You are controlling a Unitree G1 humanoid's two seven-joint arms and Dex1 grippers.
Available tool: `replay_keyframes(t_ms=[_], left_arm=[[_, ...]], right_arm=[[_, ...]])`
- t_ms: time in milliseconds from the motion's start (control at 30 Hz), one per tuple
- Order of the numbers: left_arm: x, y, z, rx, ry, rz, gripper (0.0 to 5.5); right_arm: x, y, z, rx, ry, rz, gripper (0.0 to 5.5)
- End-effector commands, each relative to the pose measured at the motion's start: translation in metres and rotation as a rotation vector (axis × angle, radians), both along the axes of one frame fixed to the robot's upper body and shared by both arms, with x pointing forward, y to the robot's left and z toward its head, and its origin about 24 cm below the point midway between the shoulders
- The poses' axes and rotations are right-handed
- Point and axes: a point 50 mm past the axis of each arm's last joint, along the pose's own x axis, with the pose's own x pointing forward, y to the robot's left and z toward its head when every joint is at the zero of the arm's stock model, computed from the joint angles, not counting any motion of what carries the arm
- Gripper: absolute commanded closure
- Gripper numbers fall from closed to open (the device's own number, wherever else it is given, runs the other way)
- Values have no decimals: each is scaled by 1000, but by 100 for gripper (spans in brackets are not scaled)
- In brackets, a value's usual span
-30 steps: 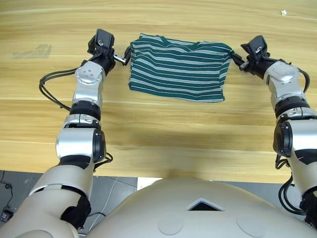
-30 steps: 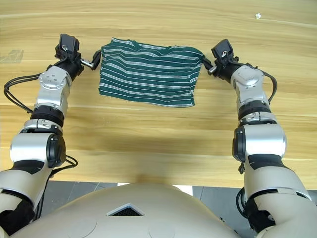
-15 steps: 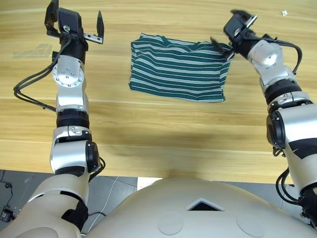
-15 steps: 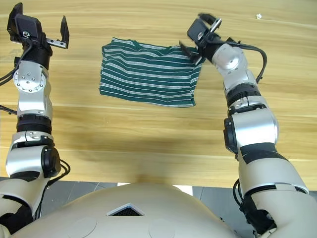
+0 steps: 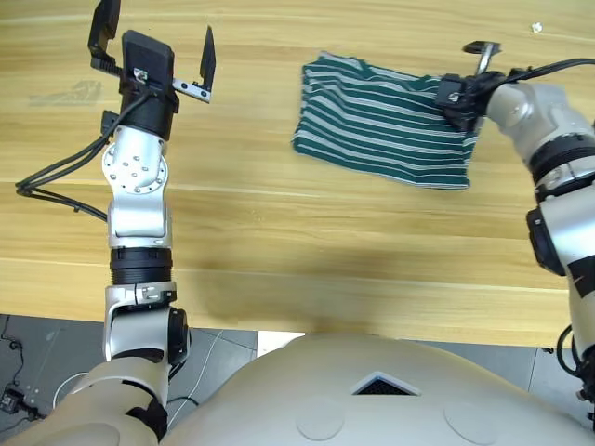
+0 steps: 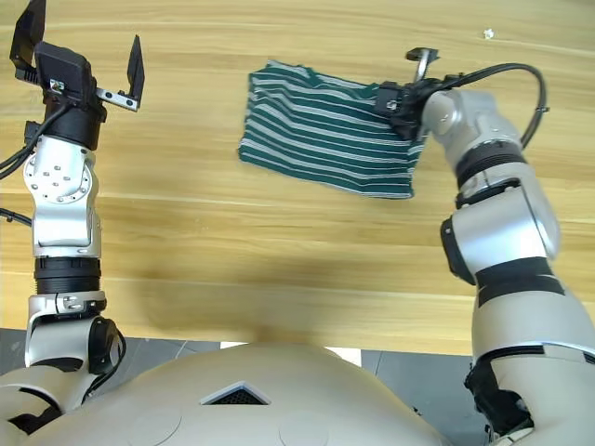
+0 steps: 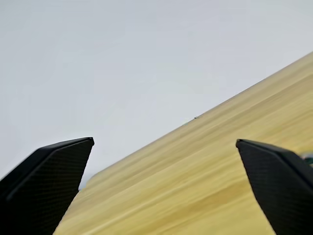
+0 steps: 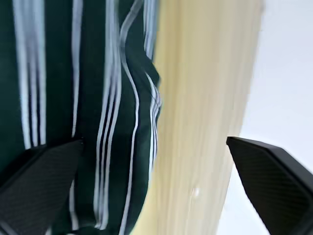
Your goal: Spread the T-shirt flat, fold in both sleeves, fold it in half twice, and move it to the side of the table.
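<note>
The right jaws stood wide apart and gripped nothing. In the right wrist view one of their black fingers point(image 8: 39, 186) lay over striped cloth and the other was out over bare wood; whether the first finger pressed on the cloth could not be told. These jaws sat at the right-hand edge of the dark green fabric T-shirt with thin white stripes point(image 5: 381, 116), close to its far right corner, where the hem bunched into a few small ripples. The T-shirt was folded into a compact rectangle and lay flat on the far right part of the light wooden desk point(image 5: 279, 232). It was turned slightly, so that its right end sat nearer the robot than its left end. The left jaws were also fully spread and empty, their two black fingers point(image 7: 44, 181) held up above the far left part of the desk, well apart from the T-shirt. The left wrist view looked between them along bare planks to the desk's far edge. Black cables point(image 5: 56, 172) hung in a loop beside the left forearm. A faint grey smudge point(image 5: 70, 93) marked the wood near the left wrist, and a small white speck point(image 5: 535, 26) lay on the far right of the desk, beyond the right jaws and apart from the T-shirt.
</note>
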Motion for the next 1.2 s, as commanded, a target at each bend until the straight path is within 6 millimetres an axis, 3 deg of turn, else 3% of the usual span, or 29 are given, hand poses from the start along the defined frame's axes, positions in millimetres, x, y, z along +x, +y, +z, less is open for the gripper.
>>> replay_keyframes(t_ms=[33,200,267,400,667,733,867,1033,1133,1200], left_arm=[[-13,-7,-4,22,21,-29,10],[-43,-45,-4,60,34,-205,10],[-55,-55,-5,14,62,-252,10],[-78,-70,-13,-10,112,-294,10],[-90,-80,-30,-34,177,-290,10],[-92,-78,-32,-2,182,-296,10],[-94,-56,-25,101,164,-278,10],[-99,-31,-12,206,152,-289,10],[-113,-18,-22,349,203,-372,10],[-125,-11,-29,508,233,-453,10]], right_arm=[[-40,-23,-25,-21,427,121,14],[-90,29,-37,257,661,528,14],[-112,44,-36,363,739,601,14],[-136,60,-39,513,824,621,14],[-162,70,-62,658,843,559,14],[-158,66,-54,716,816,526,14],[-143,53,-15,928,738,470,14],[-145,39,28,1179,634,453,14],[-161,30,45,1258,533,454,14],[-178,20,44,1229,523,431,14]])
